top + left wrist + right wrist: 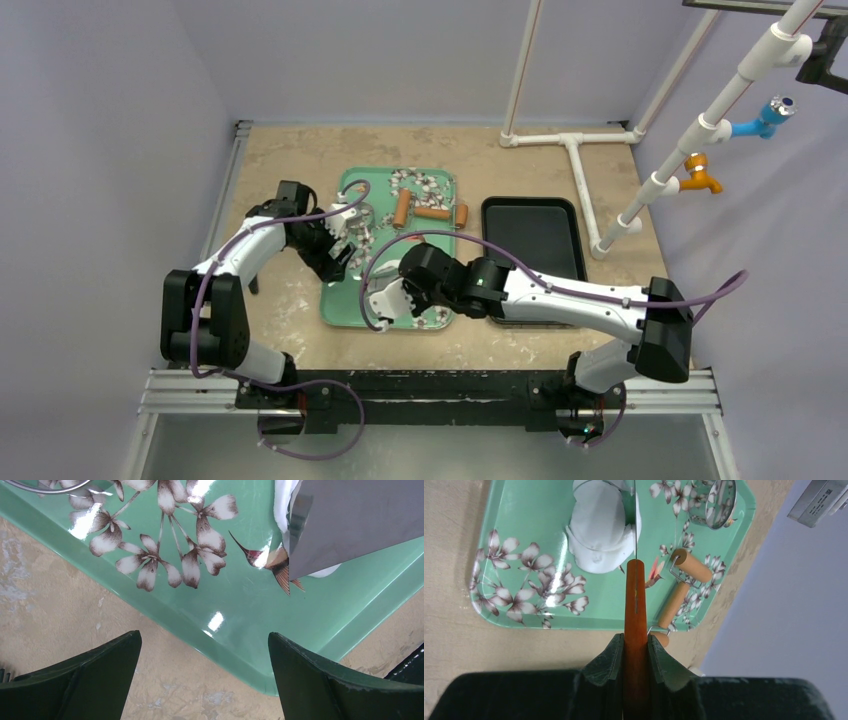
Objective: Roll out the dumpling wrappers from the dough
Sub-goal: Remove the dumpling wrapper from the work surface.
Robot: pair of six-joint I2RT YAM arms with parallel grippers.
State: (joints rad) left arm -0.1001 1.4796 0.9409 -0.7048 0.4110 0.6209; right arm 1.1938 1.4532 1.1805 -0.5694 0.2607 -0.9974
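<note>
Dough (600,527) on green tray (529,510), right gripper (635,641) holding knife (635,590) by handle, blade over dough, left gripper (204,637) wide open, holding nothing

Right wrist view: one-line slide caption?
Right fingers clamp a wooden-handled blade, edge-on at the dough on the green floral tray; roller and ring cutter alongside.

Mint-green tray (531,510) printed with brown-and-white flowers and a hummingbird. White dough (599,527), reddish-orange handle (635,600), mottled beige surface (449,555).
</note>
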